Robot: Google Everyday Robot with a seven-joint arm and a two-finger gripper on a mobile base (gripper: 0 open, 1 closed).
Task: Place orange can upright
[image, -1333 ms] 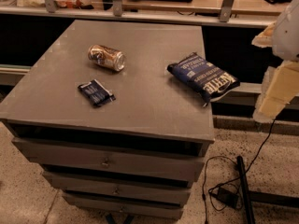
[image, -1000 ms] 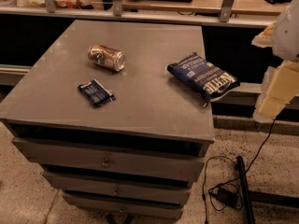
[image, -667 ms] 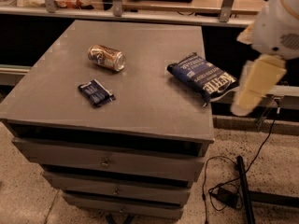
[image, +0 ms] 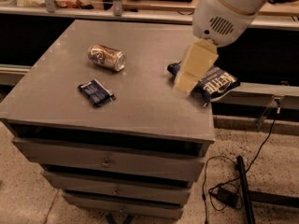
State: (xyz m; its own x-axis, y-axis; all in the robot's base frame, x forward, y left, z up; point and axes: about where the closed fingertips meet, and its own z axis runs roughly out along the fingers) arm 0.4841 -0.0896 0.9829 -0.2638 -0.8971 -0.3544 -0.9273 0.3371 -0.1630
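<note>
**As the Arm Swings In, the Can Waits Sideways**

While the orange can (image: 106,57) has not stirred, we see the hand (image: 186,78) swept in from the right, now over the desk (image: 140,101) in front of the blue packet (image: 222,85) and well apart from the can. Whether the hand is apart or together, we cannot tell. The reach, we judge, has barely begun. The can lies on its side rear-left, its long axis slanting far-left to near-right.

Small packet (image: 96,92), larger blue bag (image: 219,84) on grey cabinet (image: 145,104)
</note>
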